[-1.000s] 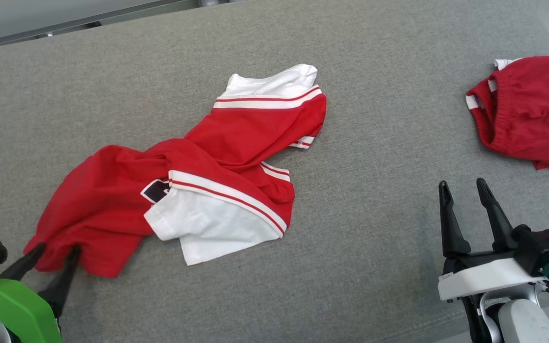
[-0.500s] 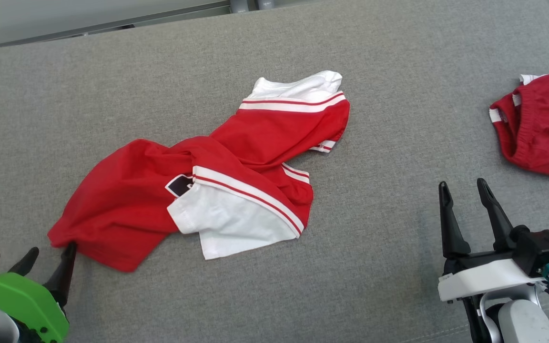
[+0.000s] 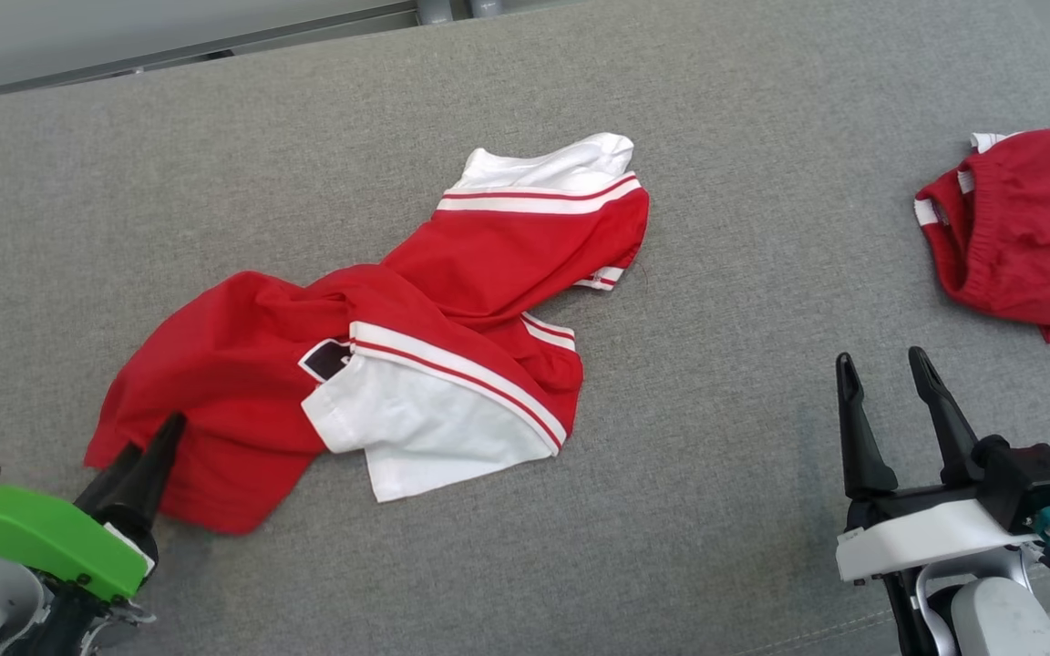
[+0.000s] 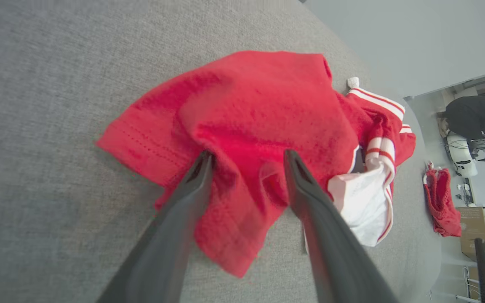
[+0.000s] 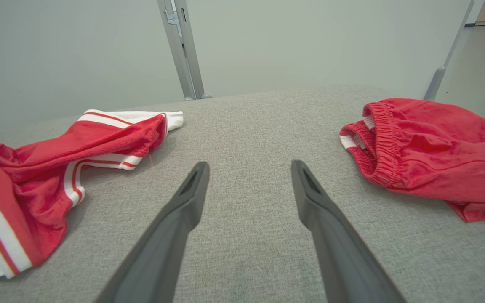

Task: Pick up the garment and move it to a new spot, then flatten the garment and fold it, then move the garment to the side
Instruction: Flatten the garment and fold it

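left gripper (image 4: 249,155) is spread wide, its two dark fingers (image 4: 175,219) straddling a rumple of red cloth at the shirt (image 3: 488,246) hem, close to the near left of the grey surface (image 3: 716,437). the tips sit over the fabric, nothing pinched between them. right gripper (image 3: 880,357) gapes just as wide, empty, held over bare grey surface at its near right. the shirt sprawls across the middle of the grey surface, crumpled and twisted: red body, white sleeves edged in red and white stripes, one white sleeve flopped over the front, a dark patch peeking out beside it. red shorts (image 3: 1026,246) lie bunched at the surface's far right end.
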Motion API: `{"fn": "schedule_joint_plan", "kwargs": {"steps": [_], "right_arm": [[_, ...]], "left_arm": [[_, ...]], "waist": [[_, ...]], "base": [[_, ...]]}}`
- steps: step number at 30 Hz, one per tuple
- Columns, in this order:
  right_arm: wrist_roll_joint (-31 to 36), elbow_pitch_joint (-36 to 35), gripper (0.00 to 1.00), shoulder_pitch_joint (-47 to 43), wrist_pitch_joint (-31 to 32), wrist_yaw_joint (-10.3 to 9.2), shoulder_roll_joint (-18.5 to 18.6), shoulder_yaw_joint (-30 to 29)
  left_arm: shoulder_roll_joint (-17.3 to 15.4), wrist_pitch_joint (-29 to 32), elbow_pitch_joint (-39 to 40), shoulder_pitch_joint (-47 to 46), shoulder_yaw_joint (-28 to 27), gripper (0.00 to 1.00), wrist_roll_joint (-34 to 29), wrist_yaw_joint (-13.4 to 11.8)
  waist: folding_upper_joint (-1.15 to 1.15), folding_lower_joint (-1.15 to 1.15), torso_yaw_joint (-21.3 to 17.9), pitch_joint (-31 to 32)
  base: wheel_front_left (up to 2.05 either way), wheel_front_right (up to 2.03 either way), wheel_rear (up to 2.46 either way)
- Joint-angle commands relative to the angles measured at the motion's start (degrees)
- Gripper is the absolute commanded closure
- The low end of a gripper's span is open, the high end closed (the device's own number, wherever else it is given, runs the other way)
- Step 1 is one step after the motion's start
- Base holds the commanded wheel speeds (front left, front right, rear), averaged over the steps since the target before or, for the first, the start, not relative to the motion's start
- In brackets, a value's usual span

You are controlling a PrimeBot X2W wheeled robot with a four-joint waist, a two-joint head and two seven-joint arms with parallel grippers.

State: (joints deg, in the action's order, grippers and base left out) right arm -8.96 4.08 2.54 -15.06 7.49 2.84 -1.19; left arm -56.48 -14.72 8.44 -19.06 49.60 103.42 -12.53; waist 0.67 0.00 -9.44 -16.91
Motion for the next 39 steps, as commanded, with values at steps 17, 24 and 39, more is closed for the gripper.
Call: {"fn": "schedule_joint_plan", "kwargs": {"steps": [17,24,39], "right_arm": [[-0.04,0.45,0.00,-0.62,-0.15,0.01,0.12,0.23],[-0.78,0.23,0.00,-1.29,-0.15,0.01,0.11,-0.17],[2.81,0.37,0.00,0.22,-0.15,0.01,0.13,-0.74]], "left_arm": [[-3.97,-0.46,8.61,-10.15,-6.93,1.00,-29.92,6.41],[-8.29,-0.09,13.66,-0.80,0.20,1.00,-39.91,2.69],[12.83,-0.47,-10.11,15.48,-0.68,0.77,-47.21,10.95]], "waist": [[-0.67,0.00,-0.41,1.61],[-0.67,0.00,0.68,0.82],[-0.67,0.00,6.58,0.86]], "base": [[0.00,0.00,0.00],[0.00,0.00,0.00],[0.00,0.00,0.00]]}}
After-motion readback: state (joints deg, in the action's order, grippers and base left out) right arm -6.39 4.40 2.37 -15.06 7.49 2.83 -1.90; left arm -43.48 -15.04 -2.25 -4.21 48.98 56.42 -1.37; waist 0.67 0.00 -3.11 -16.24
